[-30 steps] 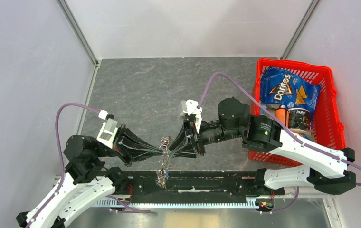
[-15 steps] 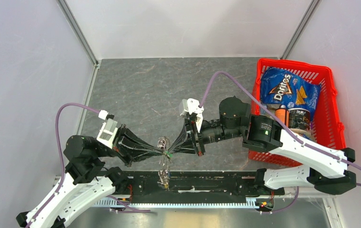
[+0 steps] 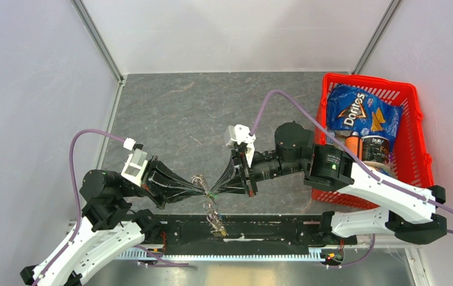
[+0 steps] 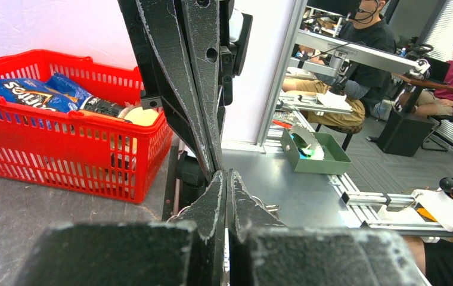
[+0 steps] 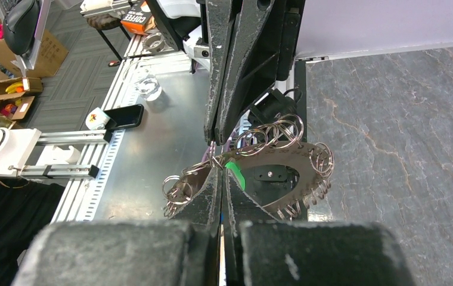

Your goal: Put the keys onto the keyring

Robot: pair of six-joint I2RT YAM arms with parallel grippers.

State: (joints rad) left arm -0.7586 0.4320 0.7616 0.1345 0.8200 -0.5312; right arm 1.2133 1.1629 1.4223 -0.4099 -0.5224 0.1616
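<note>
2 texts are legible. "Doritos" is printed on the blue snack bag (image 3: 358, 113) in the red basket (image 3: 422, 149), well to the right of the right gripper (image 3: 213, 193). "COFFEE" stands on a box (image 5: 137, 15) far beyond its tips.

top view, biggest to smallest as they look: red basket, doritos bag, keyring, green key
1. red basket
2. Doritos bag
3. keyring
4. green key, barely a speck
The gaps are clear; no ties.
</note>
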